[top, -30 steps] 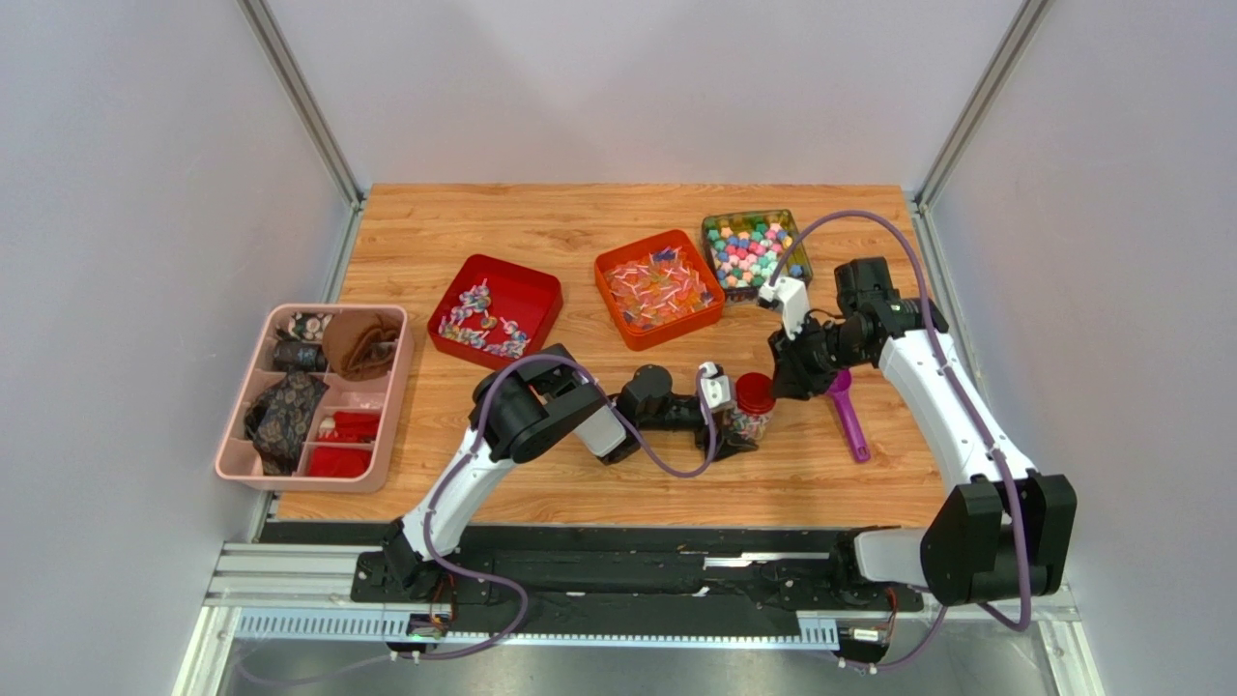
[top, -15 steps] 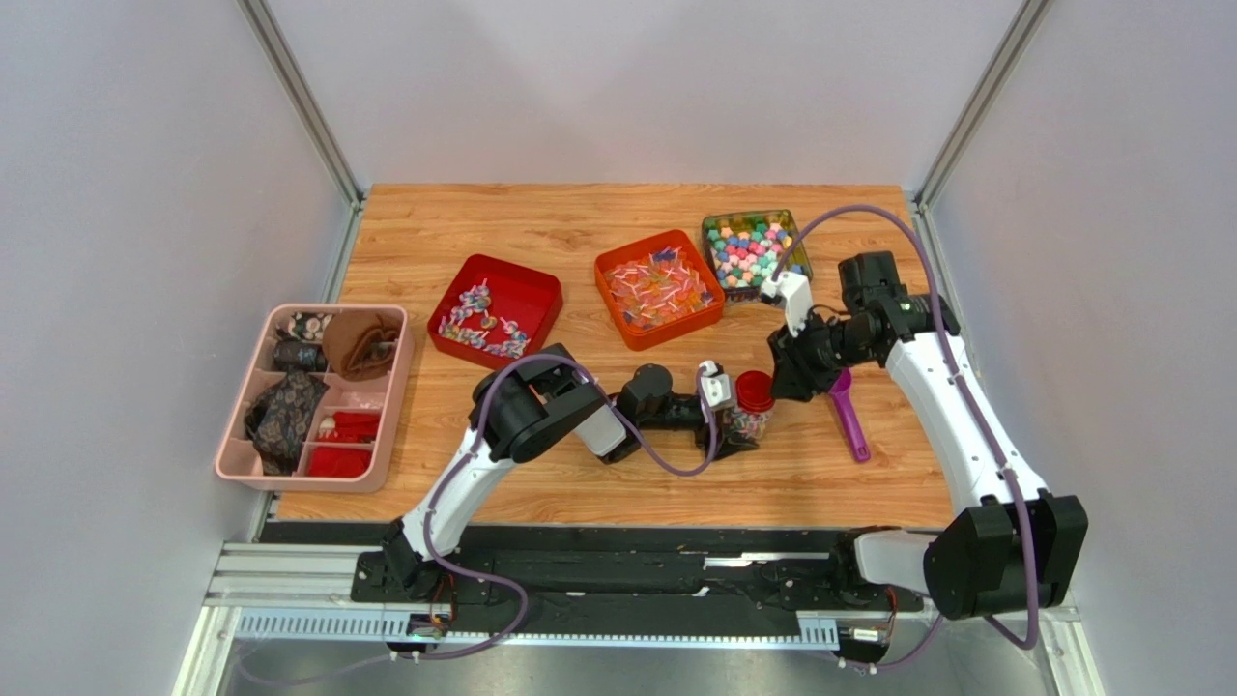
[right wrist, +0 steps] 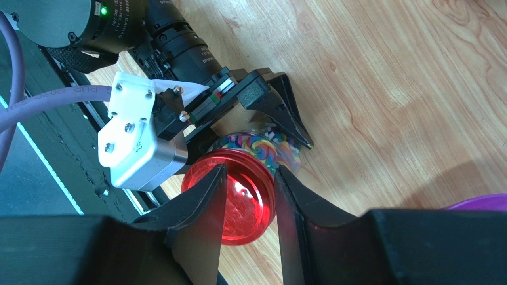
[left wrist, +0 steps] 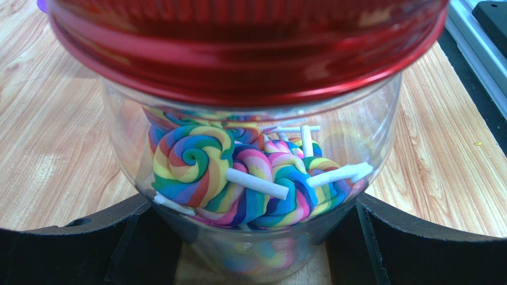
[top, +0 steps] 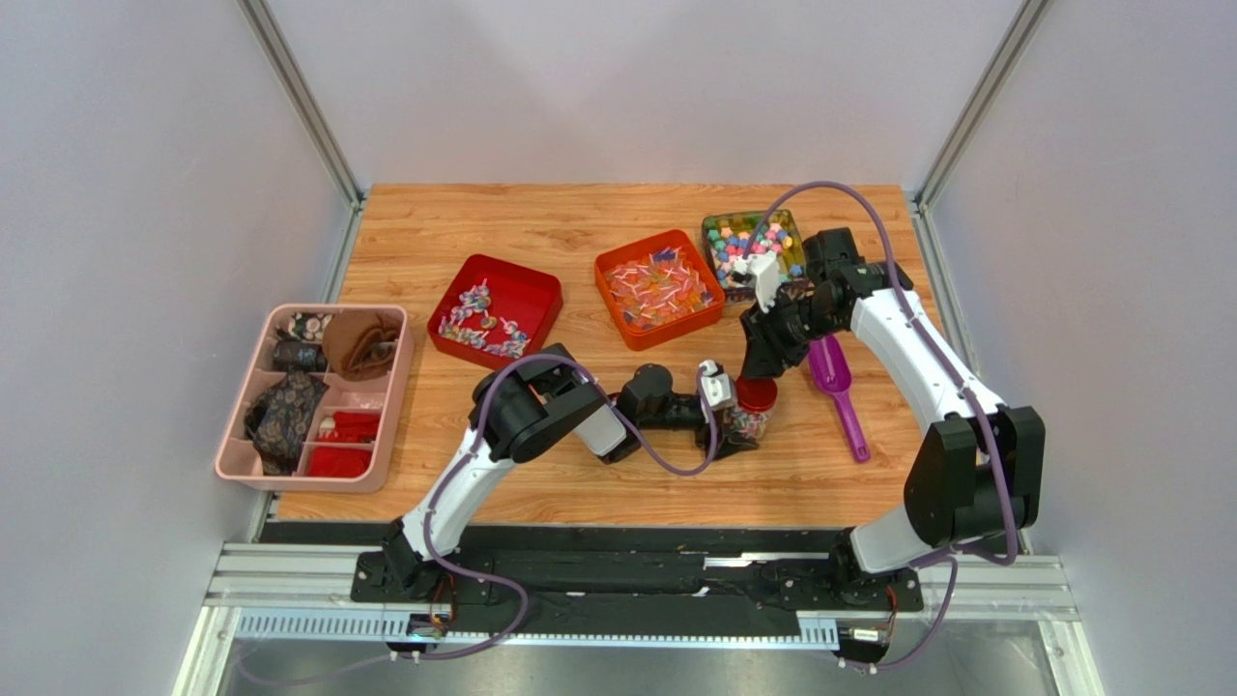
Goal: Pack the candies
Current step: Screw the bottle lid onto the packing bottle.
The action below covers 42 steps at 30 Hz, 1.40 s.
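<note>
Clearly the left gripper (left wrist: 253, 243) has its jaws clamped on the jar (left wrist: 250, 119); the candies (left wrist: 196, 166) lie inside, under the red lid (left wrist: 250, 53). Above it the right gripper (right wrist: 250, 175) hovers, jaws slightly apart; it would do best to lift straight up, not nudging the lid.

Overhead looks down; both close wrist views share jar (left wrist: 381, 124).

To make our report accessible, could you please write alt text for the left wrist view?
A clear jar with a red lid, holding rainbow swirl lollipops on white sticks, is clamped between the two black jaws of the left gripper, with a wooden table behind it.
</note>
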{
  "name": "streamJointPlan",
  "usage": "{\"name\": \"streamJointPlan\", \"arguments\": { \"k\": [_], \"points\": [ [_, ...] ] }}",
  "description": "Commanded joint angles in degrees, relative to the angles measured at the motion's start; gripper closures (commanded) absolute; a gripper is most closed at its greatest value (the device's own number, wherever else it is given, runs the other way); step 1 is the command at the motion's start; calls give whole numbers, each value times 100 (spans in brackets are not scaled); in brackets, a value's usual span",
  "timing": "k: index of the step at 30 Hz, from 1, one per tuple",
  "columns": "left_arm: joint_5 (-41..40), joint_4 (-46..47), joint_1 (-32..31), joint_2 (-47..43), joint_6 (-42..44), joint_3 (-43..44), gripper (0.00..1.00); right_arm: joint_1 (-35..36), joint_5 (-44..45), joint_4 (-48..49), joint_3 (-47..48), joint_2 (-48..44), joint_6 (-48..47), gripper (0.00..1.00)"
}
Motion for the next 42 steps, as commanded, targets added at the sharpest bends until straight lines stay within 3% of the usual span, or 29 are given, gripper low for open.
{"name": "streamJointPlan", "arguments": {
  "k": [1,14,27,42],
  "points": [
    [-69,-593,34,189,-164,0,81,33,-183,135,171,-37,34,67],
    [-60,-645,34,180,-164,18,84,-107,99,-445,-409,-476,-239,75],
    [-51,-689,34,172,-129,27,87,-222,-24,-858,-1033,-1153,-300,76],
    [-42,-707,25,172,-111,27,88,-178,-7,-930,-884,-1548,-195,74]
  ]
}}
